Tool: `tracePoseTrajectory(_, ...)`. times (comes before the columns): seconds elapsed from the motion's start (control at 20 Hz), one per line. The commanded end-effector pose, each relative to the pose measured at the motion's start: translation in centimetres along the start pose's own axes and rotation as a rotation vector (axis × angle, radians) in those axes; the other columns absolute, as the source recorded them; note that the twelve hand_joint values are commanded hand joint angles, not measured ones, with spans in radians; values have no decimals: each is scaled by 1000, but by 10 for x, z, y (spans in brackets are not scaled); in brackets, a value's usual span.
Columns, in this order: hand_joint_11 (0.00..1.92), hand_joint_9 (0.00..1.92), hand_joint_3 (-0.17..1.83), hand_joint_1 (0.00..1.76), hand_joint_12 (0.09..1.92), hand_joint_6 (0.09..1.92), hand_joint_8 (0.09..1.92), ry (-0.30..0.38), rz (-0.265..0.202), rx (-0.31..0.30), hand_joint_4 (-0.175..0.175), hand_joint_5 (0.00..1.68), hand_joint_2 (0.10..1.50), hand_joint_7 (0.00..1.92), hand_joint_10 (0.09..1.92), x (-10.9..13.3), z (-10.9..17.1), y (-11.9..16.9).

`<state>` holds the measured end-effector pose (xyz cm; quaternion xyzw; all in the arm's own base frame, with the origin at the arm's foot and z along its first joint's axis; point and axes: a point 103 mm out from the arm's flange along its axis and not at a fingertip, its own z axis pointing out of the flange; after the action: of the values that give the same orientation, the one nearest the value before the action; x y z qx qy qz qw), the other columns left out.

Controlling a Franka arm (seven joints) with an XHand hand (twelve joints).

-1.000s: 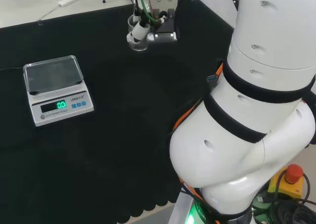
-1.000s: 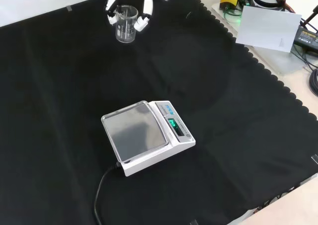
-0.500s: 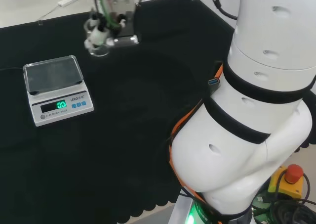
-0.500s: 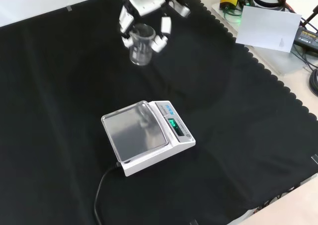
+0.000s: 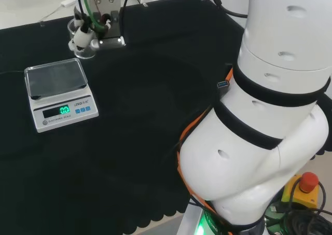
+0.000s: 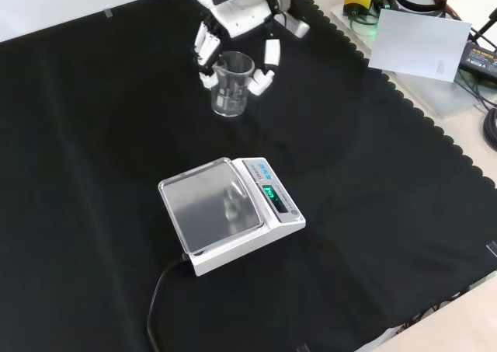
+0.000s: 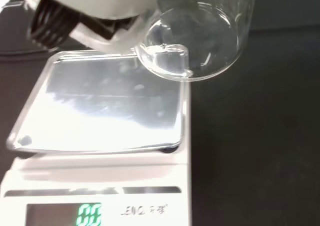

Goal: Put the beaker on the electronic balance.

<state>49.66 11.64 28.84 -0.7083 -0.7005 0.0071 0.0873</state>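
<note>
A clear glass beaker [image 6: 231,85] hangs upright above the cloth, and my hand [image 6: 233,10] is shut on it with fingers curled round its rim on both sides. In the head view the beaker [image 5: 83,47] and hand [image 5: 96,25] sit just beyond the far right corner of the balance [image 5: 57,92]. The white electronic balance [image 6: 229,212] has a steel pan [image 6: 210,204] with nothing on it and a lit green display. In the wrist view the beaker's base [image 7: 192,41] hovers past the edge of the pan [image 7: 105,109].
Black cloth covers the bench. The balance's black cable [image 6: 159,294] runs toward the near edge in the front view. A white box [image 6: 419,45] and cables lie off the cloth at the far right. My arm's white links [image 5: 270,105] stand at the head view's right.
My hand has carried the beaker toward the balance: leftward in the head view, nearer and lower in the front view. The balance has not moved.
</note>
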Motion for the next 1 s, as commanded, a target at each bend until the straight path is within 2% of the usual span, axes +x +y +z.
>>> tracePoseTrajectory(0.05,908,1230,761,1143,1147,1062,788,-23,-93,29,-26,632,521,1027,564,70,25,15)
tracePoseTrajectory(0.4,912,1233,762,1146,1142,1061,788,-33,-113,37,-28,640,521,1027,563,90,40,37)
tracePoseTrajectory(1.0,916,1235,764,1151,1137,1058,789,-36,-194,65,-28,652,521,1028,562,113,60,101)
